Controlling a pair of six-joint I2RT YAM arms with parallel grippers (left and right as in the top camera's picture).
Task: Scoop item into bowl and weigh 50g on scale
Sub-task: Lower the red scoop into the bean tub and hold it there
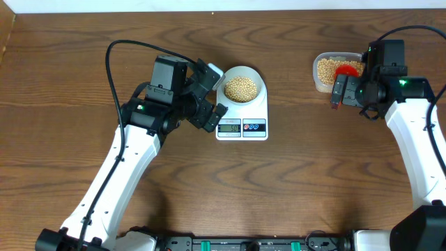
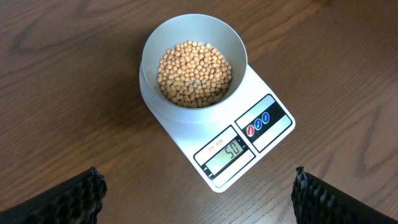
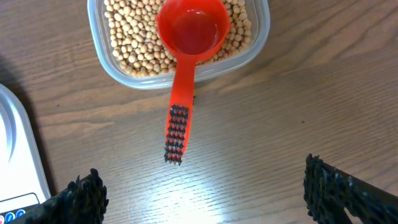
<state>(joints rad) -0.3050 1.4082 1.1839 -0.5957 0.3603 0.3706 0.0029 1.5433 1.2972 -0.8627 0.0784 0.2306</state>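
Beans (image 2: pixel 194 76) lie in bowl (image 2: pixel 186 28); bowl sits on rear of scale (image 2: pixel 267 84); display (image 2: pixel 228 152) reads 50. Left gripper (image 2: pixel 199 208) spread, empty, beside scale's left edge. Right gripper (image 3: pixel 211 202) spread, empty, over red scoop (image 3: pixel 189 37). Scoop head in tub (image 3: pixel 264 34), handle overhanging rim. Open wood all round.

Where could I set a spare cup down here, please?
Bare wood lies between the scale and the bean tub, and all along the front. Crowded: the scale's left side, by the left gripper, and around the tub's red scoop.
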